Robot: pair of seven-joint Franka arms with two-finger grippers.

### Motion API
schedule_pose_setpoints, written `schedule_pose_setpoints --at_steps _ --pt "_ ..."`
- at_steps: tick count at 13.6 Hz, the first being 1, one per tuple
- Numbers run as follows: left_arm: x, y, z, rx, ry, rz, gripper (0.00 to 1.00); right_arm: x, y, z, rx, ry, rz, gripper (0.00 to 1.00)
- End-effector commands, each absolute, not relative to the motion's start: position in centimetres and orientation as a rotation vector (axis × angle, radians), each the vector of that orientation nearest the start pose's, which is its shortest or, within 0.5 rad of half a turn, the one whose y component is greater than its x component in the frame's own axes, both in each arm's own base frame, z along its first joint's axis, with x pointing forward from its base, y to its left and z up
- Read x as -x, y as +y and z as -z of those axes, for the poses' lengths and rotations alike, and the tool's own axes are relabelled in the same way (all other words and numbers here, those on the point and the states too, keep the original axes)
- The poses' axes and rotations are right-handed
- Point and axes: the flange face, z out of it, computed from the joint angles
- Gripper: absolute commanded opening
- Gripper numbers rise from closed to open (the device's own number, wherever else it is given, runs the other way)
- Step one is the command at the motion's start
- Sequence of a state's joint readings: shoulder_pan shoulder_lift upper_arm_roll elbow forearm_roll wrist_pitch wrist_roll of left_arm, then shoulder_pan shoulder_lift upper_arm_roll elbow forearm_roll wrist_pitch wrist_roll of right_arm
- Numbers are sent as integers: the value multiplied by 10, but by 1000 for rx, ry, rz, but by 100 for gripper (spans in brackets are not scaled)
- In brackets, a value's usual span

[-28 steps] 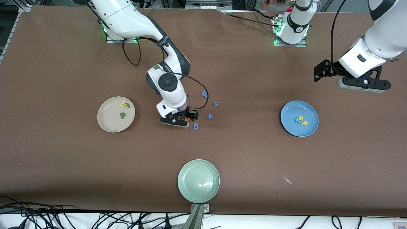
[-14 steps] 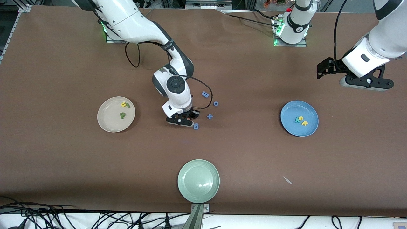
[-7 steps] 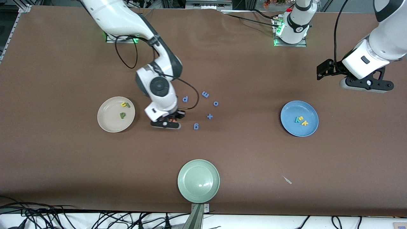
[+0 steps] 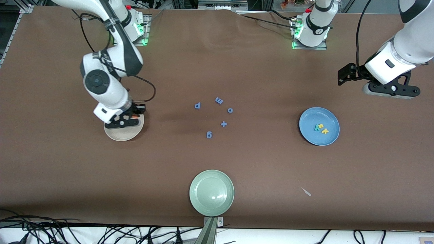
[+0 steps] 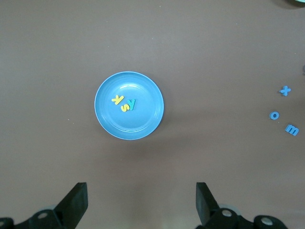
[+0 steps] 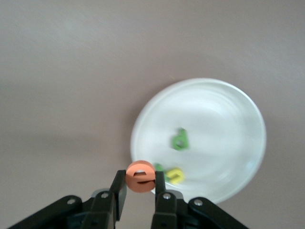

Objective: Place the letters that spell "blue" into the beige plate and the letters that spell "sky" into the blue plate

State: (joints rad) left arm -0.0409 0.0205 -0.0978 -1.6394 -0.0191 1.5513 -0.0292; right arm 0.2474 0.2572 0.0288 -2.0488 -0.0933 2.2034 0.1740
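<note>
Orange e (image 6: 140, 177) over beige plate (image 6: 238, 124) rim

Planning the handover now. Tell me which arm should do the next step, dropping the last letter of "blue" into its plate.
Right. The right gripper is shut on the orange e over the rim of the beige plate, where the other three letters lie. The left gripper waits open at the left arm's end of the table, near the blue plate.

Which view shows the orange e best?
The right wrist view: the orange e sits clamped in the right gripper over the beige plate. The front view shows only an orange speck; the left wrist view, nothing.
</note>
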Motion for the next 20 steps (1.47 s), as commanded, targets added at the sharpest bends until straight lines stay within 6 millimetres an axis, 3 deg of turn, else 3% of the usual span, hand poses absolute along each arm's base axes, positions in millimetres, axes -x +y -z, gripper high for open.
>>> schedule_pose_setpoints --at_steps 1,2,5,9,12,16,20 --pt "-557 -81 -586 3159 201 -174 100 -537 120 -290 3205 -309 -109 22" --pt "-557 -81 -586 3159 201 -174 100 -533 112 -281 3196 -328 -75 30" --pt "-557 -79 -587 3160 196 -171 100 -535 103 -279 3192 -326 -55 69" --pt "-557 -78 -587 3160 194 -171 100 -541 105 -301 3187 -311 0 86" --pt "-557 -79 -587 3160 194 -171 100 -550 108 -345 3195 -296 -45 90" --pt "-557 -79 -587 3160 196 -171 100 -550 112 -432 3176 -245 -138 95" --pt "-557 -82 -587 3159 203 -171 100 -549 109 -510 3156 -228 -71 100"
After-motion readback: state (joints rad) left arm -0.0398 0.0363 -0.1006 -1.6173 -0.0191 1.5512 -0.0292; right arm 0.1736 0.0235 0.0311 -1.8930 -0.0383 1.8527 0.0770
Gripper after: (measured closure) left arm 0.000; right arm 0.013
